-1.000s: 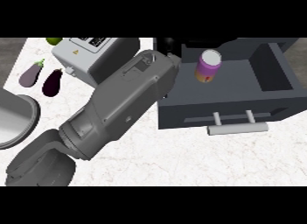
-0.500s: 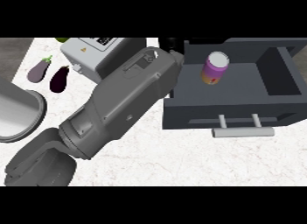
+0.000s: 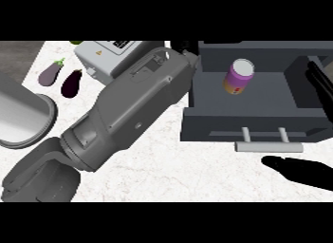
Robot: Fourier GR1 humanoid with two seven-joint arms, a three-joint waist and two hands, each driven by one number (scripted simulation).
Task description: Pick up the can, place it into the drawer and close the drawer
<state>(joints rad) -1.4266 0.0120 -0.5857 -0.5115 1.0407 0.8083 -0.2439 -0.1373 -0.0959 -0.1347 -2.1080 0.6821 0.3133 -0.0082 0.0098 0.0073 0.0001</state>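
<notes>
The purple can with a yellow label band and pale top (image 3: 237, 77) already stands inside the open dark grey box-shaped drawer (image 3: 305, 116), near its back and left of its middle, with neither hand touching it. The right hand (image 3: 326, 95) is spread open and holds nothing: long straight fingers lie along the drawer's right wall, and the thumb sits below the drawer's front, to the right of the light grey bar handle (image 3: 268, 146). Only a small black part of the left hand (image 3: 186, 47) shows, at the drawer's back left corner, and I cannot tell its state; its grey forearm (image 3: 127, 114) lies just beside the drawer's left wall. What remains, I judge, is the closing. A sudden shove on the front could topple the tall can. The left forearm so close to the drawer's wall might also snag it as it slides. Counted: one can, one drawer, one handle, two hands. Left of the drawer are two purple aubergines (image 3: 72, 83), one white boxy appliance (image 3: 106, 53) and one grey metal cylinder (image 3: 14, 111).
</notes>
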